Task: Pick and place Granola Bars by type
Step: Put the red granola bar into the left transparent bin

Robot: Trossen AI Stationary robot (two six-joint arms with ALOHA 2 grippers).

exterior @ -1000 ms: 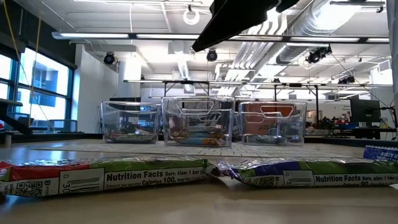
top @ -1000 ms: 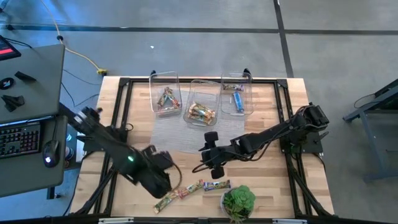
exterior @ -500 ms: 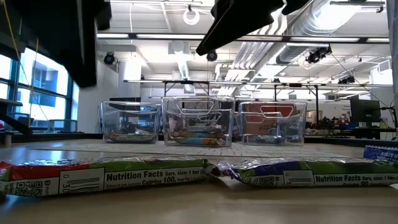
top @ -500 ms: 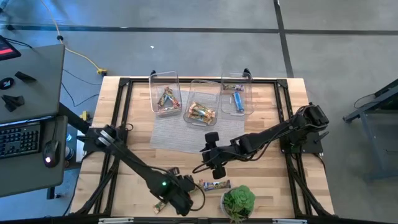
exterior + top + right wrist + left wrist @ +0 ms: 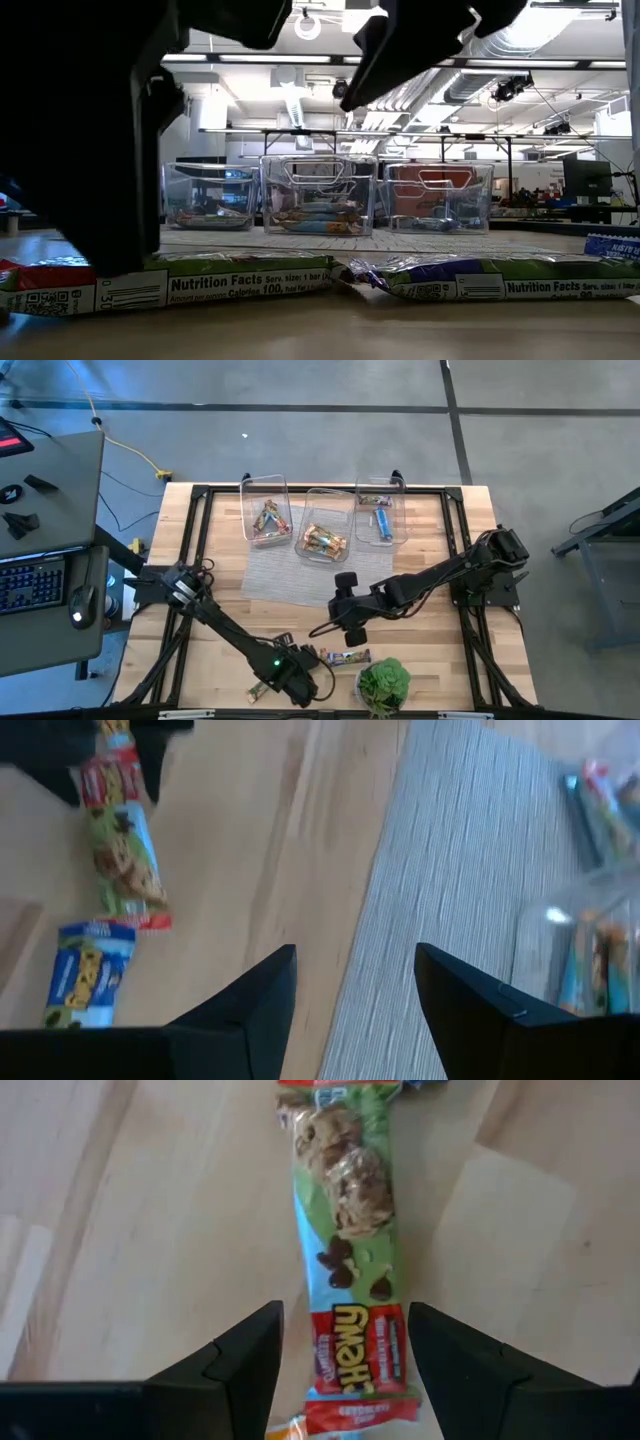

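Most of the sorting looks finished: three clear plastic bins sit in a row at the twelve o'clock side of the pale wooden surface (image 5: 190,560), the left bin (image 5: 266,512) holding a bundle of foil-wrapped granola bars (image 5: 268,520), the middle bin (image 5: 322,525) a pile in gold and brown wrappers (image 5: 323,542), and the right bin (image 5: 381,511) a blue one and a few others. What is left, by my reckoning, is a short line of bars down at the six o'clock edge. The left pincer (image 5: 345,1370) is directly over a slim green-and-red foil-wrapped chewy bar (image 5: 347,1240), its dark fingers (image 5: 240,1365) spread apart on either side of the wrapper and not yet closed on it. Just beyond it, toward three o'clock, lies a blue-and-white wrapped bar (image 5: 348,657). The right pincer (image 5: 350,628) hangs near the middle of the surface, over the edge of a grey woven mat (image 5: 285,572), fingers apart and holding nothing. A green leafy potted plant (image 5: 383,684) stands close beside the blue bar, at about five o'clock, and may crowd a reach for that one; the black frame rails along the edges also hem things in.
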